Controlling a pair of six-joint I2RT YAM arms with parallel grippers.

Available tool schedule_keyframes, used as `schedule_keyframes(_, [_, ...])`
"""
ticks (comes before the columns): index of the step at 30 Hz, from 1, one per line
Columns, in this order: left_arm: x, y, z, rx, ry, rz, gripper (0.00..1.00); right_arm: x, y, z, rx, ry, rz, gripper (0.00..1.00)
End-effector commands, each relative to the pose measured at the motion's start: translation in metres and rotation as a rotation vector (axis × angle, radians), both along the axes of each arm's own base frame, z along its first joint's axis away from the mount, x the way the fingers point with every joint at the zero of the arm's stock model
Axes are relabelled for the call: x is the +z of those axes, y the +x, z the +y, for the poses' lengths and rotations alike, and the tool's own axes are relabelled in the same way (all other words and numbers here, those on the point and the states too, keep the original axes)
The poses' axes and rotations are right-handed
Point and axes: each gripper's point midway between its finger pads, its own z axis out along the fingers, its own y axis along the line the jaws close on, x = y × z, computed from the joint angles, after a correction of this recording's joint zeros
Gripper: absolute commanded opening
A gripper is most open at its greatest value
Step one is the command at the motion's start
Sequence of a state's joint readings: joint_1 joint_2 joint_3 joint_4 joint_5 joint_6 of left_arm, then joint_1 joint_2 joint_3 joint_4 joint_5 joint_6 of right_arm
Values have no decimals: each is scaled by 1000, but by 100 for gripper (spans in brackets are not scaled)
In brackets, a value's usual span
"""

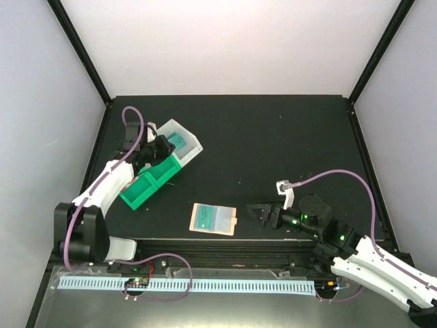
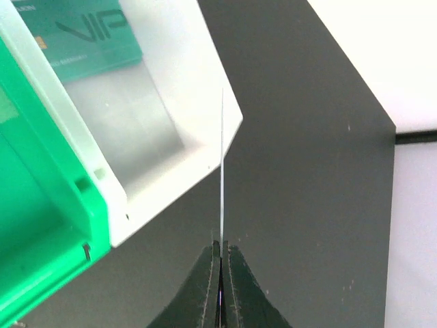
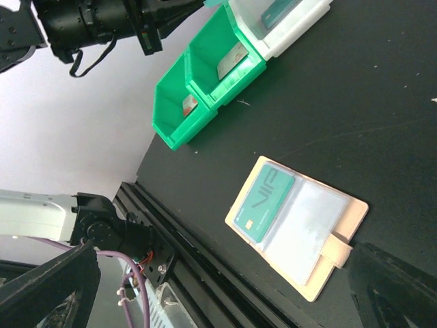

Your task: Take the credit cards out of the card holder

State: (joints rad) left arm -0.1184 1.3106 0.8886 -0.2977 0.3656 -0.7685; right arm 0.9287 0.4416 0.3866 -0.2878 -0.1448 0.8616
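- Here, the left gripper is pinched tight on a held card; the card shows edge-on as a thin pale line rising from the fingertips; its colour cannot be told.
- In the left wrist view that edge crosses a corner of the white bin; whether it touches the rim cannot be told.
- A teal card marked VIP lies inside the white bin; the green bin stands right against the white one, toward the table's left side.
- The green bin has two compartments; a pale card leans in the one next to the white bin; a red-marked card sits in the far one.
- The holder lies open and flat on the black table, near the front edge, between the two arms and well apart from the bins.
- One holder card, teal and also marked VIP, fills the panel nearer the bins; the other panel looks clear; a peach tab sticks out on that side.
- The right gripper sits just right of the holder in the overhead view, pointing at it; its jaws are spread wide, with nothing between them.
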Motion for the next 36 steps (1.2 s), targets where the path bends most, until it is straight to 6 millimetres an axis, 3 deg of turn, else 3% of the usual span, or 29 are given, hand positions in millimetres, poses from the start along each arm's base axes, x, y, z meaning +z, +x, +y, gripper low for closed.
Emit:
schedule_keyframes(1, [-8, 26, 5, 56, -77, 54, 1, 8, 4, -5, -21, -7, -37, 100])
schedule_keyframes(12, [-31, 60, -5, 118, -216, 152, 1, 12, 8, -5, -35, -39, -50, 100])
schedule_keyframes(18, [-34, 81, 2, 133, -146, 166, 2, 13, 11, -9, -56, -62, -60, 100])
schedule_keyframes(26, [-33, 91, 19, 195, -77, 149, 2, 14, 17, -9, -74, -90, -77, 100])
schedule_keyframes(36, [-41, 102, 27, 193, -39, 166, 1, 16, 25, -16, -126, -116, -90, 100])
